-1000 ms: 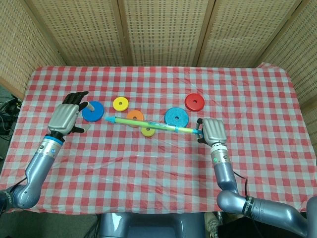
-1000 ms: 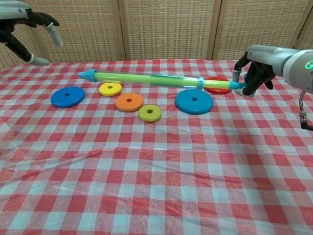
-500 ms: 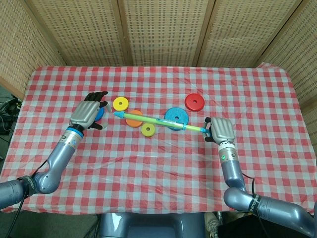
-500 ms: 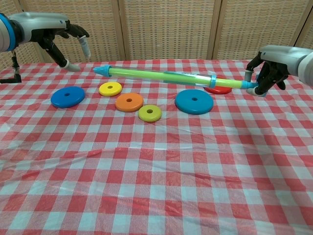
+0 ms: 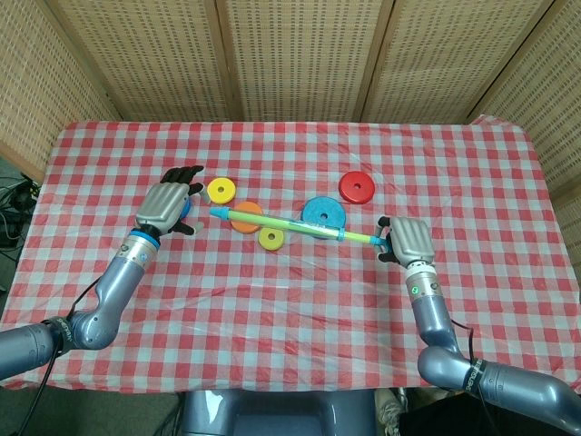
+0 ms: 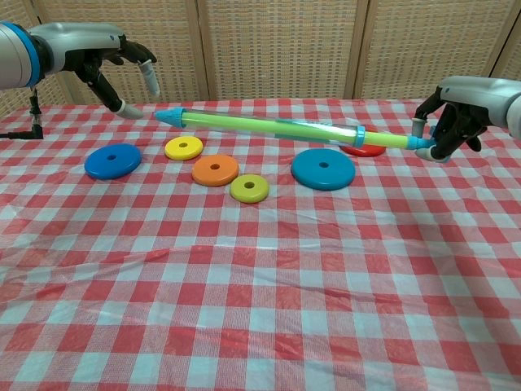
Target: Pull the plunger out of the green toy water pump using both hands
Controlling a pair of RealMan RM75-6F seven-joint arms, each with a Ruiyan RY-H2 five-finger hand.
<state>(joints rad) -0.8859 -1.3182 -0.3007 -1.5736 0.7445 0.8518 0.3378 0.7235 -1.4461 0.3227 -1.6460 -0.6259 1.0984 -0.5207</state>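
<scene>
Our right hand [image 6: 453,122] has its fingers [image 6: 440,145] clenched around the blue handle end of the green toy water pump [image 6: 281,127], holding the tube lifted clear of the worktop [image 6: 269,269]; it runs across the middle of the frame, nozzle tip pointing left. Our left hand [image 6: 114,61], upper left, is released, fingers spread, near the nozzle tip but not touching it. So we judge the task about half set up: one end is gripped, the barrel is not yet held, and the plunger looks fully seated. We still need a second grip and the pull.

The pump is a slim, smooth translucent plastic cylinder with blue fittings. Below it lie flat, glossy plastic rings with centre holes: blue ring [image 6: 112,160], yellow ring [image 6: 184,147], orange ring [image 6: 215,169]. The cloth is red-and-white checked, slightly wrinkled.
</scene>
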